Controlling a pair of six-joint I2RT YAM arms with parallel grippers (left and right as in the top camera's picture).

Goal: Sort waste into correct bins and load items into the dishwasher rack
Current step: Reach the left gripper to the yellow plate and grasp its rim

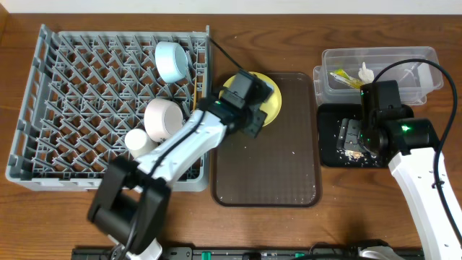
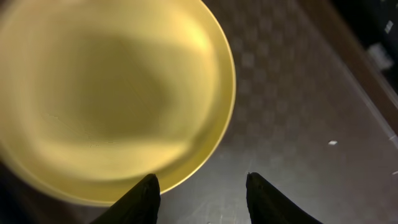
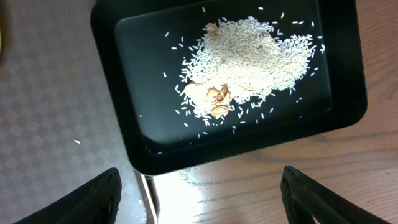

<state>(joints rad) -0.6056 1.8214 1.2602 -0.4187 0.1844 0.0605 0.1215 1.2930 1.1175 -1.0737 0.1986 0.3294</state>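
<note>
**Left tool.** The left tool (image 2: 202, 198) is hovering with its fingers apart and nothing between them. One fingertip is sitting at the near rim of the yellow plate (image 2: 112, 93); whether it is touching cannot be told. From the tool, the plate is lying toward 10 o'clock. In the overhead view it is resting flat at the 12 o'clock end of the brown serving tray (image 1: 267, 166), with the dishwasher rack (image 1: 72, 94) at 9 o'clock of it.

**Handling the plate.** The plate is looking rigid, glossy and fairly light, so it is likely to be slippery and to skate on the tray if pushed. Because it is lying flat, the raised rim is probably the only purchase. Take hold at the rim nearest the tool, one finger over the lip and one under it. Treat it as breakable, since the material cannot be told.

**Right tool.** The right tool (image 3: 199, 199) is hanging wide apart and empty above the 6 o'clock edge of the black tray (image 3: 348, 93), which is holding the rice crumbs (image 3: 249, 56). The clear tub (image 1: 419, 61) is lying on the worktop (image 1: 289, 29) at 12 o'clock of that tray.
</note>
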